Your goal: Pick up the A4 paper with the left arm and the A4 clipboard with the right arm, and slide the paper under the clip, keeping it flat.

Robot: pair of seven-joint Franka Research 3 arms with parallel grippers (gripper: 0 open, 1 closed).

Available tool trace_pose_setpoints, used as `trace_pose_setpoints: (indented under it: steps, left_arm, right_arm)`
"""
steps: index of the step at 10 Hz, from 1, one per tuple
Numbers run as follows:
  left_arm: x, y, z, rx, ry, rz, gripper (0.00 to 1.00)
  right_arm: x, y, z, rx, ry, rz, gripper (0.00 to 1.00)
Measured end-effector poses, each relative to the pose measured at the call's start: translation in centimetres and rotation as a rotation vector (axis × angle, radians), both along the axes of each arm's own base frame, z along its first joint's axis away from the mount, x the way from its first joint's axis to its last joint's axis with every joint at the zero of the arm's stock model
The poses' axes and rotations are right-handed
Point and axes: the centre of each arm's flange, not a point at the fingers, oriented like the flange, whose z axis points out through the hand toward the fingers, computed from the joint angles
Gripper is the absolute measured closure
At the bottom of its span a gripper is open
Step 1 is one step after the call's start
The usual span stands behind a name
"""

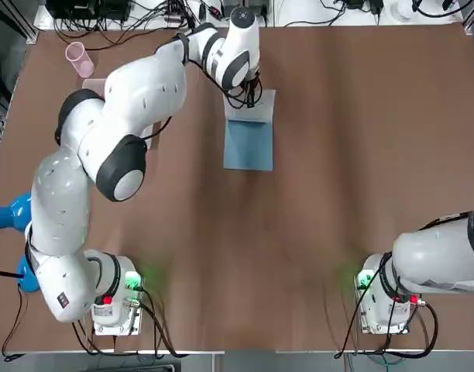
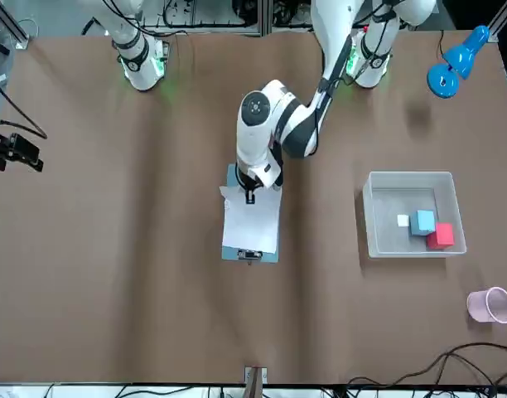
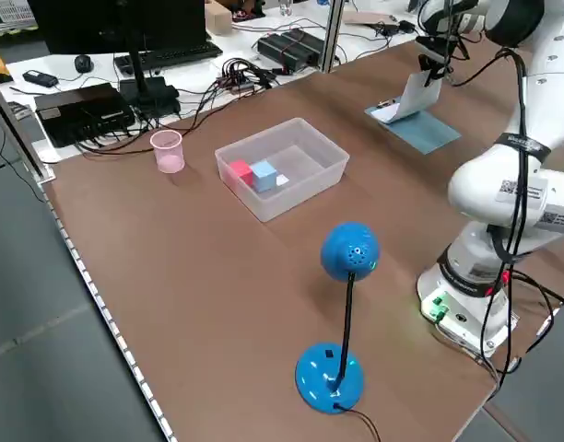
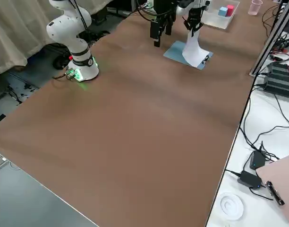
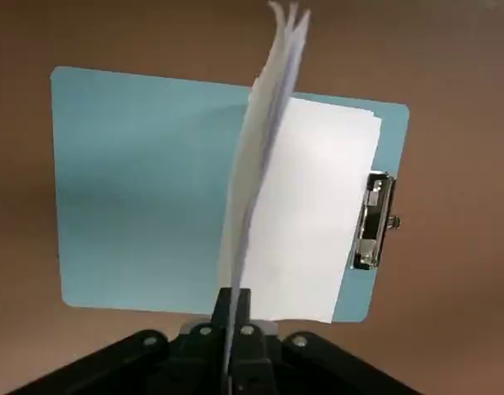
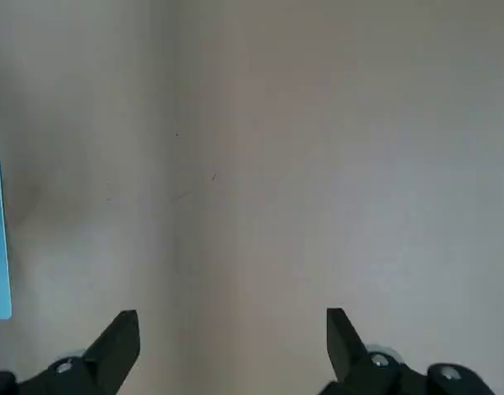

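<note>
My left gripper (image 5: 234, 317) pinches white paper (image 5: 314, 206), bent upright over blue clipboard (image 5: 145, 193), flat on brown tabletop (image 1: 322, 155). My right gripper (image 6: 234, 337) open above tabletop. Monitor (image 3: 116, 41) on white desk beyond.

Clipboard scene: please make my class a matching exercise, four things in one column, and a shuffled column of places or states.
1. Paper
2. Pink cup
3. Blue cube
4. Right gripper

A. Open, holding nothing
B. In the bin, beside the red cube
C. Pinched by the left gripper, over the clipboard
D. Standing upright on the table

Pairs: 1-C, 2-D, 3-B, 4-A
</note>
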Motion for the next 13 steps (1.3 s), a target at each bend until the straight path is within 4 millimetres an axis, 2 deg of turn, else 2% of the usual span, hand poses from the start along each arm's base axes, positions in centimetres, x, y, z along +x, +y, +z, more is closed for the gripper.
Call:
trace_pose_setpoints:
  steps: [5, 6, 11, 12, 13]
  left_arm:
    - [-0.8, -0.8, 0.1, -0.005, 0.002, -0.013, 0.97]
    - [-0.8, -0.8, 0.1, -0.005, 0.002, -0.015, 0.85]
    - [-0.7, -1.0, 0.6, -0.012, -0.007, -0.024, 0.11]
    - [-0.2, -0.6, 1.8, -0.021, -0.024, -0.037, 0.0]
    - [0.2, 0.0, 3.3, -0.018, -0.036, -0.065, 0.0]
  right_arm:
    - [0.0, -0.2, 0.0, 0.0, 0.0, -0.003, 0.0]
    - [0.0, -0.2, 0.0, 0.0, 0.0, -0.004, 0.0]
    - [0.0, -0.2, 0.0, 0.0, -0.003, -0.003, 0.0]
    - [0.0, -0.1, 0.1, 0.0, -0.005, -0.001, 0.0]
    - [0.0, -0.1, 0.2, 0.0, -0.006, 0.0, 0.0]
